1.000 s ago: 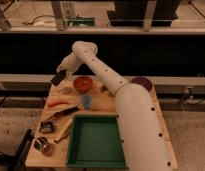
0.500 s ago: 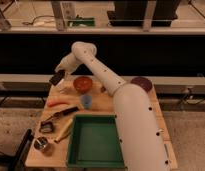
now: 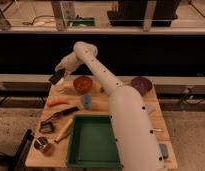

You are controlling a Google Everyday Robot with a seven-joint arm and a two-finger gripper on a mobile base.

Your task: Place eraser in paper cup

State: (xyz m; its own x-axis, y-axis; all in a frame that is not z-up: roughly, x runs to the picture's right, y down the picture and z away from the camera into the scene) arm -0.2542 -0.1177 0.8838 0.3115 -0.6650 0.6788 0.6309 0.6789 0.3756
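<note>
Claw shifted slightly left and lower, gripping the eraser (over the table's far-left corner)

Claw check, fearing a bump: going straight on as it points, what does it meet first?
The claw, at the far left, points downward; probably the table near its corner comes first, though depth is unclear.

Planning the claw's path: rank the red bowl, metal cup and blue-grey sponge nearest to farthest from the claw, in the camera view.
The claw is at back left.
1. Red bowl, just beside it, at the back.
2. Metal cup, front left.
3. Blue-grey sponge, front right edge.
</note>
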